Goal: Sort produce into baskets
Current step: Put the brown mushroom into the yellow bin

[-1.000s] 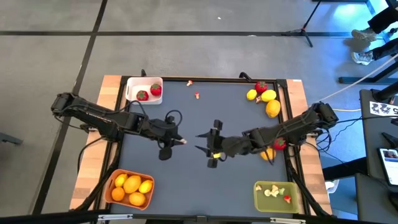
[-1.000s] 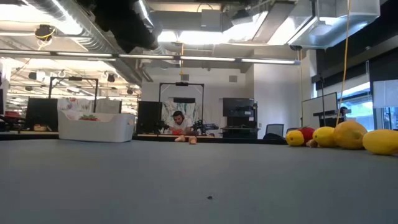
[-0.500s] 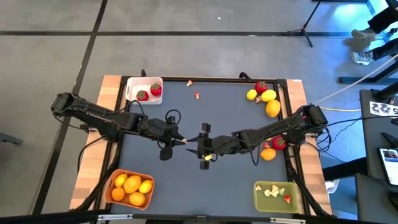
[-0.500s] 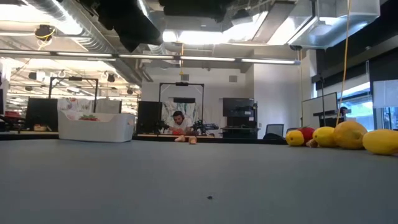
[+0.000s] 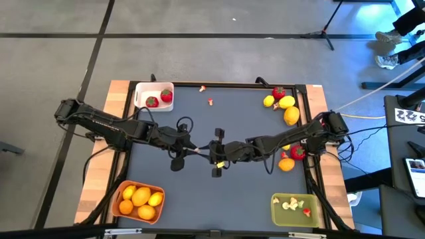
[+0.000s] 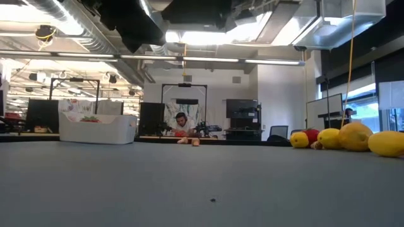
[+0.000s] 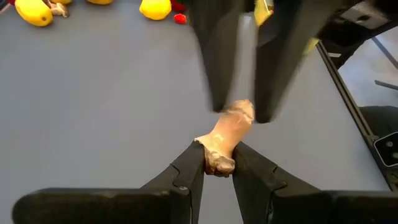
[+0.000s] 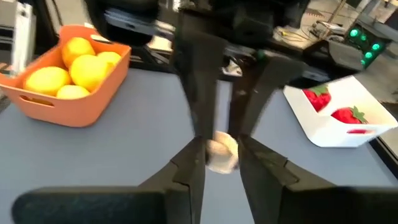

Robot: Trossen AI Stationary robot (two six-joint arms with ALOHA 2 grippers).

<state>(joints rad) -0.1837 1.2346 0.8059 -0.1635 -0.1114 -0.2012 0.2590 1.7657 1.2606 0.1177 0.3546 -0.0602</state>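
Observation:
A small pale knobbly piece of produce [image 7: 227, 134] is held above the table's middle, between both grippers. My left gripper [image 5: 197, 151] is shut on one end of it. My right gripper [image 5: 208, 151] faces it from the table's right and is still part open around the other end. The white basket [image 5: 154, 95] at the far left holds two strawberries. The orange basket [image 5: 138, 199] at the near left holds lemons and oranges. The olive-green basket [image 5: 294, 208] at the near right holds pale bits and a red bit. My left gripper pinches the piece's near end [image 7: 217, 163] between its two fingers, coming level from the table's left. The piece sticks out past the fingertips, clear of the table. My right gripper has the piece's other end [image 8: 222, 154] between its two fingers, coming level from the table's right.
Lemons [image 5: 287, 103] and a strawberry [image 5: 279, 92] lie at the far right. A strawberry [image 5: 297, 153] and an orange [image 5: 285, 164] lie beside my right arm. Two tiny bits [image 5: 210, 101] lie at the far middle. Bare mat lies in front of the grippers.
My right gripper has gone toward the table's left, up to my left gripper, and now stands around the free end of the pale piece. The piece has stayed in place.

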